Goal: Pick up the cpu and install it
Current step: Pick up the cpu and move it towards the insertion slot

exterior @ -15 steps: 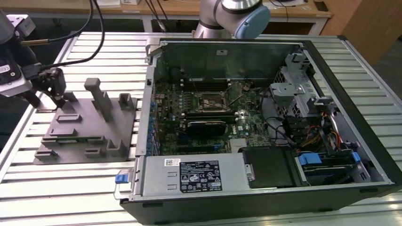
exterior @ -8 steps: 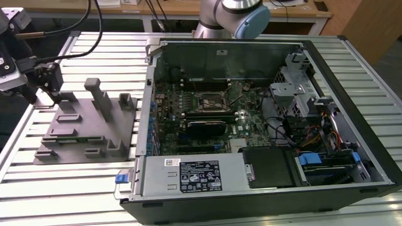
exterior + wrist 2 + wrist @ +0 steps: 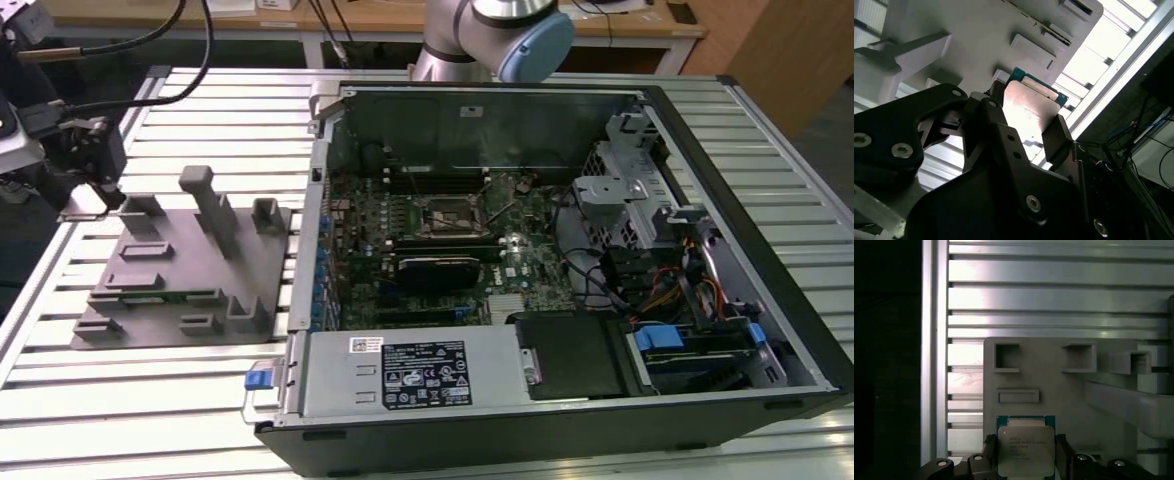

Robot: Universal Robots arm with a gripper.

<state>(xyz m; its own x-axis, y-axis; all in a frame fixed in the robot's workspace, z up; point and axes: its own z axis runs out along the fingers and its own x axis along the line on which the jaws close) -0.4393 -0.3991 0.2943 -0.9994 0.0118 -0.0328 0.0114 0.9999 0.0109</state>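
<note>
The cpu, a small square chip with a silvery top plate and a green rim, sits between my gripper's two dark fingers. Both fingers press its opposite edges in both wrist views, so my gripper is holding the cpu. It is at the corner of the grey fixture plate; it hangs above the plate. In the exterior view my gripper is at the far left, over the plate's back corner. The dark socket lies in the open computer case.
The open computer case lies on the slatted aluminium table at the exterior view's right, with cables and drive bays inside. Upright posts rise from the fixture plate close to my gripper. The arm's base stands behind the case.
</note>
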